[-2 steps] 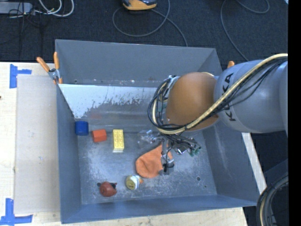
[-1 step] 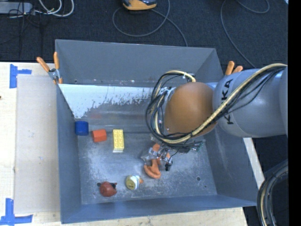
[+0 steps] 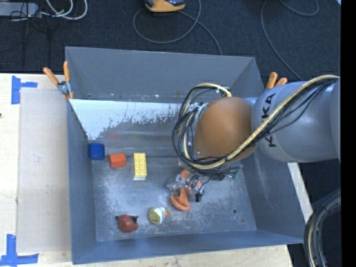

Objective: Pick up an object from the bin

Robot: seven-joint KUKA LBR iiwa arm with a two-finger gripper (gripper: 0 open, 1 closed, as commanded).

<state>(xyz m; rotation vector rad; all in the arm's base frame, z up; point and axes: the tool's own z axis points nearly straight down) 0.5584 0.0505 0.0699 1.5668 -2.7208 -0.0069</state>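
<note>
**Gripper low over a curved orange piece, right of centre on the bin floor.**
Whether the gripper is spread or pressed together cannot be told. The piece is smooth and bent. Further left lie a pale round object, a dark red ball, a studded yellow brick, an orange block and a blue cylinder in the scuffed grey metal bin.

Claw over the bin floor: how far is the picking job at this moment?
Done: the claw is down at the bin floor, right of the middle. In hand: it is at an orange curved piece there; a grip cannot be confirmed. Left: lifting it out. The yellow brick, orange block and blue cylinder lie apart at the left.
</note>
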